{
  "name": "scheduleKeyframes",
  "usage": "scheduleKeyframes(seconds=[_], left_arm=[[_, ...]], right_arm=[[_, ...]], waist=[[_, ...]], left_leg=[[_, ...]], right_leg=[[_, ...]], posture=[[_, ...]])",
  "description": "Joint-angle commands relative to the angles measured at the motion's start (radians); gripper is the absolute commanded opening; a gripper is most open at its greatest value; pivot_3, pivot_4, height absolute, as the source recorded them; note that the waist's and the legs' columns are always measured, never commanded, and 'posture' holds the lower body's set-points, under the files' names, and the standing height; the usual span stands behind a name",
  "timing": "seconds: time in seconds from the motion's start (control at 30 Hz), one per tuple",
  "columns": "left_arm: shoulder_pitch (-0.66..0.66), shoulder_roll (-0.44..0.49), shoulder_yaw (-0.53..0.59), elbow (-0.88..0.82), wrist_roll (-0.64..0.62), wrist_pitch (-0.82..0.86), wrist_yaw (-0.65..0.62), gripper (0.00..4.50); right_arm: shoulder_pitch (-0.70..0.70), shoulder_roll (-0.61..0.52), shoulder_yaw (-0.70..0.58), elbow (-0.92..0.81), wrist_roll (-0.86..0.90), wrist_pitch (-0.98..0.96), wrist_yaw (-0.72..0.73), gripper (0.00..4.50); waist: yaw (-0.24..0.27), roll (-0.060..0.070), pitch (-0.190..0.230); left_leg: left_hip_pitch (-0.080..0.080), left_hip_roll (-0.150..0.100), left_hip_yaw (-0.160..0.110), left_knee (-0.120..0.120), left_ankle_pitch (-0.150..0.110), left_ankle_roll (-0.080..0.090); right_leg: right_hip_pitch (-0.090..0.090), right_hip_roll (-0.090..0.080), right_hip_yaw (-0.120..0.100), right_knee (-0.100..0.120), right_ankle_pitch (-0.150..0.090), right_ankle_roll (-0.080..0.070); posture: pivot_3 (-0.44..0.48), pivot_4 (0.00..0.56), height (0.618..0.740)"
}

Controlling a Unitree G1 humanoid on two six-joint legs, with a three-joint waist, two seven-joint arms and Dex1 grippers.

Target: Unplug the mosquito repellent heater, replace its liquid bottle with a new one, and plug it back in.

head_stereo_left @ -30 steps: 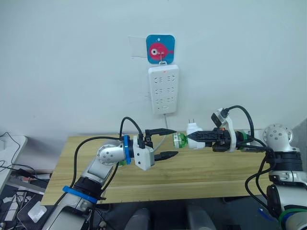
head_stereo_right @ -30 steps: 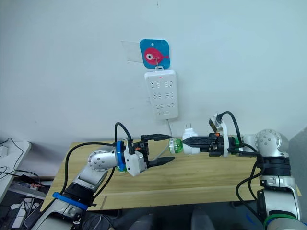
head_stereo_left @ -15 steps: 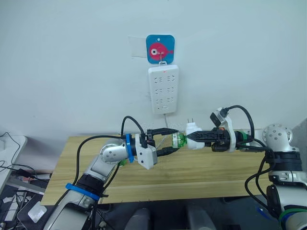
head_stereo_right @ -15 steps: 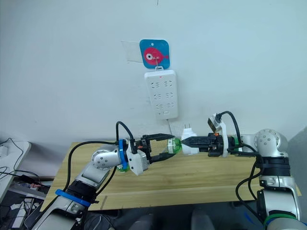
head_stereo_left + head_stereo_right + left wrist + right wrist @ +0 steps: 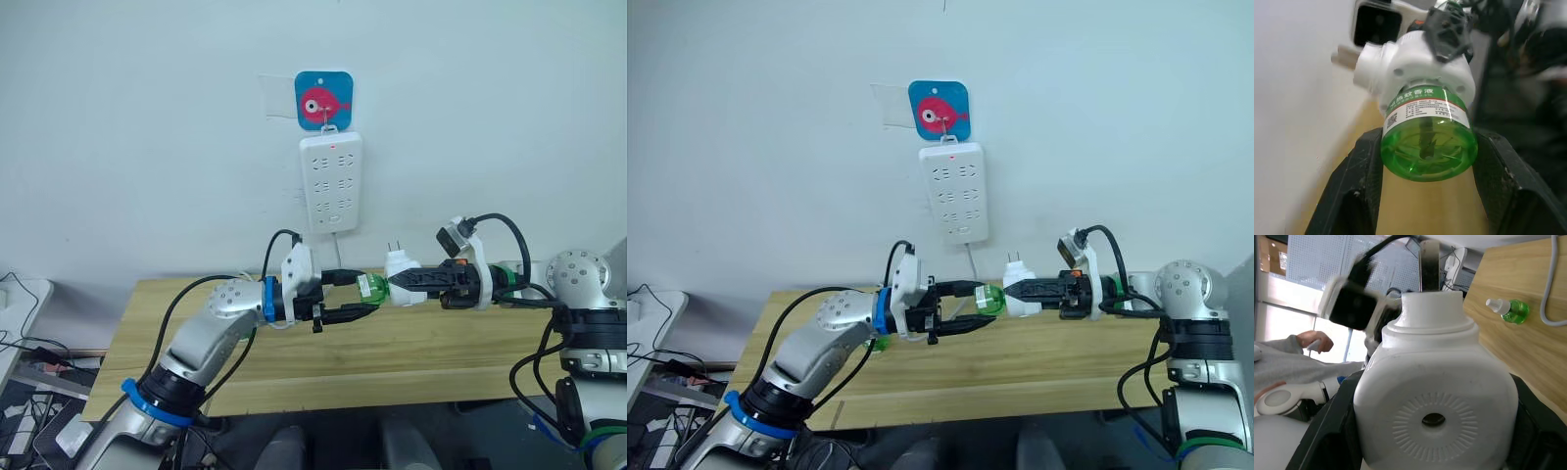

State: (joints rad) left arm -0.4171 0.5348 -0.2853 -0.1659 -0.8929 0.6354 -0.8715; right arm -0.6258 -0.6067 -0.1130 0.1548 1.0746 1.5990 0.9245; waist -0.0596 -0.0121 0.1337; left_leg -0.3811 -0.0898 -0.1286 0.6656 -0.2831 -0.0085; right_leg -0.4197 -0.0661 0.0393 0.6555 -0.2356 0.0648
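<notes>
The mosquito repellent heater (image 5: pixel 399 275) is unplugged and held in the air above the wooden bench (image 5: pixel 421 352), below and a little right of the white power strip (image 5: pixel 330 183) on the wall. The right gripper (image 5: pixel 396 285) has its fingers clamped on the heater's white body, one on each flank, with the two plug prongs pointing up toward the strip. A green liquid bottle (image 5: pixel 1425 144) is screwed into the heater's underside and points toward the left arm.

The left gripper (image 5: pixel 364 295) has its two fingers (image 5: pixel 1364 181) set on either side of the bottle's round belly — from the left wrist view they look to be touching or nearly touching the plastic, so this reads as a grasp being taken rather than a firm one.

The heater is probably light and stiff; its smooth rounded shell could slip or rotate under twist, so the flat flanks are the sensible place to grip it. The bottle looks like thin, hard, glossy plastic with liquid inside — light, but slick and curved. The judgement is that it should be held around its widest part, squeezed enough not to spin while unscrewing, and kept in line with the heater so the wick inside is not bent.

A second green bottle with a white cap (image 5: pixel 1508 310) lies on the bench near the strip's grey cable (image 5: pixel 1550 284).
</notes>
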Motion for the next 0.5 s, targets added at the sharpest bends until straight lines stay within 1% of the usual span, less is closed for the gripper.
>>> scheduleKeyframes(seconds=[0.03, 0.07, 0.1, 0.23, 0.33, 0.47, 0.5], left_arm=[[-0.069, -0.016, 0.175, 0.180, -0.390, 0.408, 0.124, 2.25], [-0.080, -0.017, 0.200, 0.228, -0.433, 0.467, 0.126, 2.25], [-0.089, -0.014, 0.214, 0.263, -0.449, 0.512, 0.121, 2.25], [-0.108, -0.007, 0.225, 0.268, -0.440, 0.606, 0.091, 2.25], [-0.114, -0.028, 0.245, 0.259, -0.437, 0.639, 0.097, 2.25], [-0.102, -0.052, 0.250, 0.243, -0.392, 0.637, 0.098, 2.25], [-0.098, -0.057, 0.257, 0.240, -0.387, 0.634, 0.100, 2.60]], right_arm=[[0.005, 0.015, 0.018, -0.063, 0.003, -0.022, 0.008, 3.00], [0.009, 0.021, 0.020, -0.074, 0.005, -0.022, 0.004, 3.00], [0.014, 0.028, 0.020, -0.087, 0.007, -0.023, -0.003, 3.00], [0.020, 0.057, -0.004, -0.107, 0.024, -0.010, -0.033, 3.00], [0.023, 0.063, -0.017, -0.108, 0.028, -0.005, -0.045, 3.00], [0.029, 0.059, -0.032, -0.101, 0.030, 0.000, -0.053, 3.00], [0.031, 0.059, -0.035, -0.101, 0.030, 0.001, -0.054, 3.00]], waist=[[-0.003, 0.000, 0.000], [-0.005, 0.000, 0.001], [-0.008, -0.001, 0.001], [-0.016, -0.001, 0.001], [-0.015, -0.001, 0.001], [-0.013, -0.001, 0.001], [-0.013, -0.001, 0.001]], left_leg=[[0.000, 0.000, 0.000, 0.000, 0.000, 0.000], [0.001, 0.000, 0.000, 0.000, 0.000, 0.000], [0.001, 0.000, -0.001, 0.000, 0.000, 0.000], [0.000, 0.000, -0.001, 0.000, 0.000, -0.001], [0.000, -0.001, -0.001, 0.000, 0.000, -0.001], [0.000, -0.002, -0.001, 0.000, 0.000, -0.001], [0.000, -0.002, -0.001, 0.000, 0.000, -0.001]], right_leg=[[0.000, 0.000, 0.000, 0.001, 0.000, 0.000], [0.000, 0.001, 0.000, 0.002, -0.001, 0.001], [0.000, 0.001, 0.000, 0.003, -0.001, 0.002], [-0.002, 0.001, 0.001, 0.003, -0.002, 0.001], [-0.002, -0.003, 0.002, 0.002, -0.002, 0.000], [-0.001, -0.005, 0.002, 0.002, -0.002, 0.000], [-0.001, -0.005, 0.002, 0.002, -0.002, 0.000]], posture=[[-0.078, 0.147, 0.740], [-0.084, 0.149, 0.740], [-0.084, 0.149, 0.740], [-0.097, 0.151, 0.740], [-0.101, 0.150, 0.740], [-0.109, 0.153, 0.740], [-0.109, 0.154, 0.740]])
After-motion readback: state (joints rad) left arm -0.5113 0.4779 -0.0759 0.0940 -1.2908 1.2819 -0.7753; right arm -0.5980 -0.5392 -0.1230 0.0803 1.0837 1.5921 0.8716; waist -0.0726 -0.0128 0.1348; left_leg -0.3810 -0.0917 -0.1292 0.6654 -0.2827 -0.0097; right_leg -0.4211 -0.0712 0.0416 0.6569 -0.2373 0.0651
